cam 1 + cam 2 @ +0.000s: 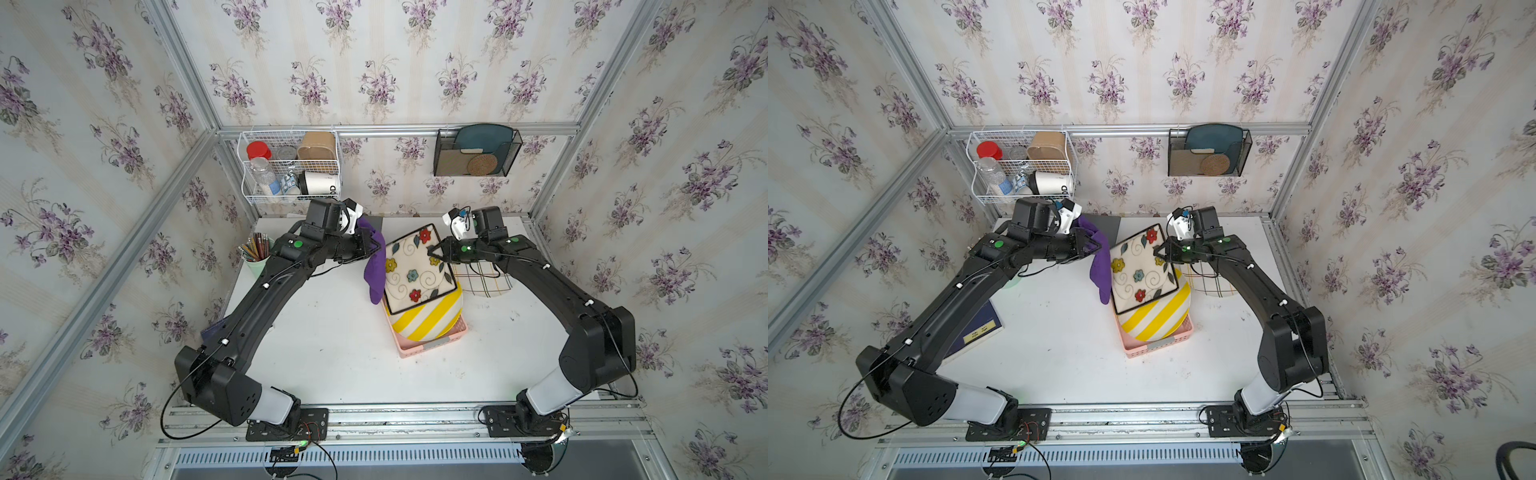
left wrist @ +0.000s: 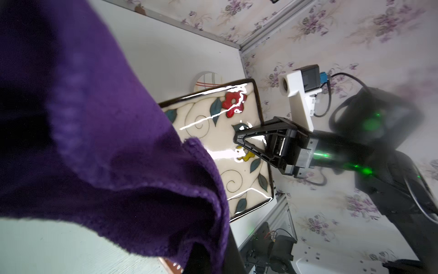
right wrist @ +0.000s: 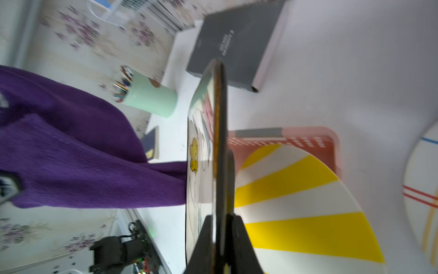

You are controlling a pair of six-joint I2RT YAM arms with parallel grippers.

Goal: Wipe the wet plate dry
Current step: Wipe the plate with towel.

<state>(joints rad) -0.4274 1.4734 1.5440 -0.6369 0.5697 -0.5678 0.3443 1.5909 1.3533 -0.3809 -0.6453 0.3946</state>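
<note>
Right gripper (image 1: 430, 250) has its jaws pinching the rim of the square floral plate (image 1: 409, 270). The right wrist view shows one jaw on each side of the dark rim (image 3: 220, 227).

The plate is off the desk (image 1: 332, 353), tilted steeply, with its patterned face toward the left arm. It sits over the pink basket (image 1: 432, 345), and its lower edge overlaps the yellow-striped plate (image 1: 428, 316) that lies in the basket. Cannot tell whether the two plates touch.

The face of the plate is glossy, with bright glare streaks in the left wrist view (image 2: 213, 123).

Left gripper (image 1: 1098, 247) has its jaws pressed together on the purple cloth (image 1: 1100, 270). The cloth drapes down from the jaws and hangs just beside the plate edge that is farthest from the right gripper.

In the right wrist view the cloth (image 3: 83, 154) reaches the patterned face (image 3: 196, 166). Cannot tell whether it presses on it.

Both arms come in from the near rail and meet at the back middle of the desk, jaws facing each other with the plate between them.

Other items:
- A plate with crossed lines (image 1: 486, 282) lies flat on the desk under the right arm.
- A green cup of pencils (image 1: 257, 264) stands near the left wall.
- A grey book (image 3: 237, 45) lies at the back edge.
- A blue book (image 1: 980, 328) lies partly under the left arm.
</note>
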